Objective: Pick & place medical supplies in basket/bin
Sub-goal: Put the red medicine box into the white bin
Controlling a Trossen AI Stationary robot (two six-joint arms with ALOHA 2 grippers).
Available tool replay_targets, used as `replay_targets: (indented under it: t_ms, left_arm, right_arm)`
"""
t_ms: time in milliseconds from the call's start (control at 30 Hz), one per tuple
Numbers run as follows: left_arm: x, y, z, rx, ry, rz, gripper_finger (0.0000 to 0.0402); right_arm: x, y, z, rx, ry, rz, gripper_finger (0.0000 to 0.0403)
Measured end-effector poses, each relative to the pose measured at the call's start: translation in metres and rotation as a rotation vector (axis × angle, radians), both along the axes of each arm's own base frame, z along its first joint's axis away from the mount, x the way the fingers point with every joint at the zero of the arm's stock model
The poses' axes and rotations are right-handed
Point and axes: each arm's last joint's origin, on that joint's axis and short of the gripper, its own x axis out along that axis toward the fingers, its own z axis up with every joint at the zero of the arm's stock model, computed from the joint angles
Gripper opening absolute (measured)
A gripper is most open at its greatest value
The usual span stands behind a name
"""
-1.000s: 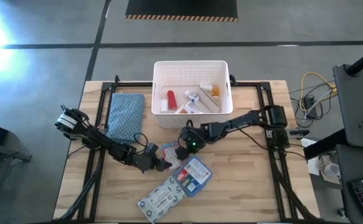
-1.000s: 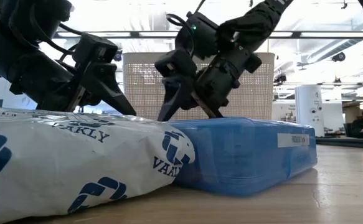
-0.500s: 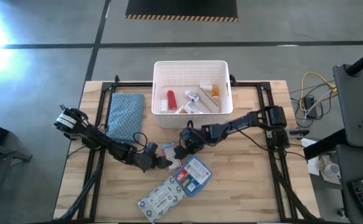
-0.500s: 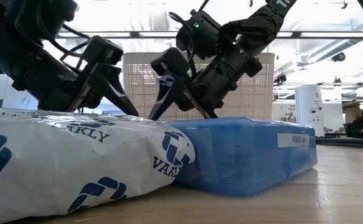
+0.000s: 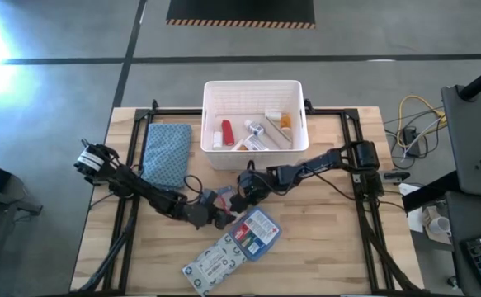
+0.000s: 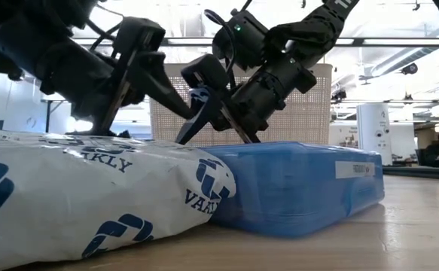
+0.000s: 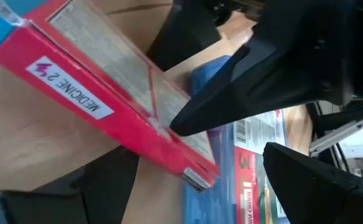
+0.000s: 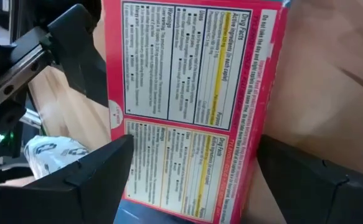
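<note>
A red-white packet (image 5: 215,197) is tilted up off the table in front of the white bin (image 5: 252,83), which holds a red tube (image 5: 226,130) and other small supplies. My right gripper (image 5: 242,198) is open and slants down over the packet (image 8: 200,93), one finger along each long edge. My left gripper (image 5: 217,218) is open too, low beside the packet's near end (image 7: 193,177), which sits between its fingers (image 7: 318,186). A blue-red packet (image 5: 255,233) and a grey-white flat pack (image 5: 214,264) lie nearer the front edge. My right gripper stands astride the red-white packet across its width, coming slanting down from the table's right. One fingertip (image 7: 181,118) meets the edge of the printed top face (image 7: 162,106). I cannot tell whether the other finger touches. The packet has been tipped up.
The blue-grey folded cloth (image 5: 166,153) lies left of the bin, under the left arm. The blue-red packet (image 6: 302,184) and the flat pack (image 6: 76,196) crowd the table just in front of both grippers. Bare wood lies to the right of the right arm.
My left gripper has moved toward the table's right, closer to the red-white packet and the right gripper. My right gripper has shifted a little toward the table's left, over the packet. Neither finger gap has visibly changed.
</note>
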Motion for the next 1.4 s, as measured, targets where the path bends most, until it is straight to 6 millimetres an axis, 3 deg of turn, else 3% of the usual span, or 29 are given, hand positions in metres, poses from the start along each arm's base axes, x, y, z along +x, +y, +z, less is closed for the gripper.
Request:
replay_targets:
  t_ms: [533,1133,1400]
  left_arm:
    - [-0.003,-0.003,-0.002,0.033,0.050,0.001,0.0322]
    - [-0.008,0.001,-0.013,-0.026,0.150,0.087,0.0322]
    - [-0.006,0.001,-0.012,-0.042,0.131,0.092,0.0319]
  right_arm:
    - [0.000,0.001,0.000,-0.019,-0.012,0.039,0.0320]
    - [0.000,0.001,0.000,-0.039,-0.020,0.054,0.0113]
    - [0.000,0.001,0.001,-0.040,-0.021,0.054,0.0071]
